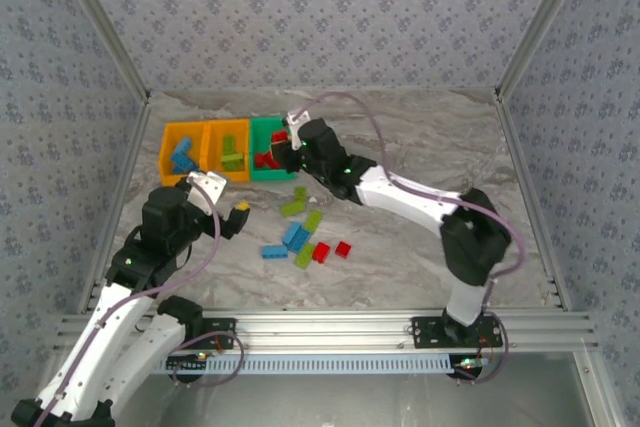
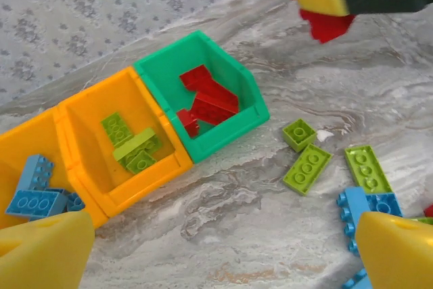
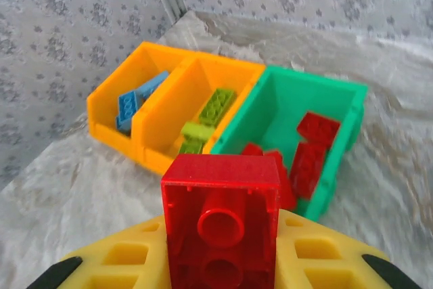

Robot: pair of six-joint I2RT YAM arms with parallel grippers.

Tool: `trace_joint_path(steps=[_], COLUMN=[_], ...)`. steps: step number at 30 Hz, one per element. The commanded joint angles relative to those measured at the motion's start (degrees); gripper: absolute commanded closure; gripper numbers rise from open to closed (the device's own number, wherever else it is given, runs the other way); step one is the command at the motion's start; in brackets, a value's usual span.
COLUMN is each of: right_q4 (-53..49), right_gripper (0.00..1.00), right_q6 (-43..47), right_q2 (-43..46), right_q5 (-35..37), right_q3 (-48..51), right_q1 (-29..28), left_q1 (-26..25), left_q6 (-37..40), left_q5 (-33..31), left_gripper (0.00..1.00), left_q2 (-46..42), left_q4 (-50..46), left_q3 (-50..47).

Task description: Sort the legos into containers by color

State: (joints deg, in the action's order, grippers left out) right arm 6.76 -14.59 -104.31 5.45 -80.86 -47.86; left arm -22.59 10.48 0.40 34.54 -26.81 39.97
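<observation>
My right gripper (image 3: 220,252) is shut on a red lego (image 3: 220,218), held underside toward the camera just in front of the green container (image 3: 270,99), which holds several red bricks (image 3: 308,150). In the top view that gripper (image 1: 285,142) hovers at the green container's (image 1: 257,173) right rim. The middle orange container (image 2: 142,184) holds lime green bricks (image 2: 132,143). The left orange container (image 1: 170,137) holds blue bricks (image 1: 182,155). My left gripper (image 2: 220,255) is open over bare table, left of the loose bricks.
Loose legos lie mid-table: lime green ones (image 1: 295,205), blue ones (image 1: 295,237) and two red ones (image 1: 320,252). The containers stand in a row at the back left. Patterned walls close in the table on three sides.
</observation>
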Motion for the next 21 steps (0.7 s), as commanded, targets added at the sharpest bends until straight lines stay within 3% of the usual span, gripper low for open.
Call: trace_joint_path(steps=[1,4,7,10,13,15,21], right_q4=[3.1,-0.3,-0.2,-5.9,-13.2,-16.7,-18.6], right_gripper=[0.75,0.75,0.74,0.70,0.62,0.49,0.44], right_q6=[7.9,9.1,7.9,6.3,6.5,6.8,7.5], right_q2=[-7.8,-14.5,-20.9,-27.7,-33.6,-35.6,-32.2], right_q5=[5.0,6.0,2.1,-3.3,-3.9,-2.7,-2.4], right_q3=[-8.4,-16.2,-21.5,-31.2,-41.2,-44.8,-43.2], right_q1=[0.5,1.6,3.4,5.1,5.4,5.4,5.3], left_q1=[0.3,0.3,0.3,0.3,0.3,0.3,0.2], left_q6=[-1.3,-1.2,-1.0,-0.9,-0.6,-0.4,-0.3], left_q5=[-1.3,-1.5,-1.0,-0.5,-0.7,-1.0,-1.4], left_gripper=[0.01,0.01,0.01,0.01,0.01,0.01,0.01], left_q2=[-0.6,-0.5,-0.2,0.1,0.0,-0.2,0.0], left_q4=[1.8,2.3,2.4,2.5,2.4,2.1,2.4], left_q3=[-0.6,-0.9,-1.0,-1.0,-1.1,-1.2,-1.4])
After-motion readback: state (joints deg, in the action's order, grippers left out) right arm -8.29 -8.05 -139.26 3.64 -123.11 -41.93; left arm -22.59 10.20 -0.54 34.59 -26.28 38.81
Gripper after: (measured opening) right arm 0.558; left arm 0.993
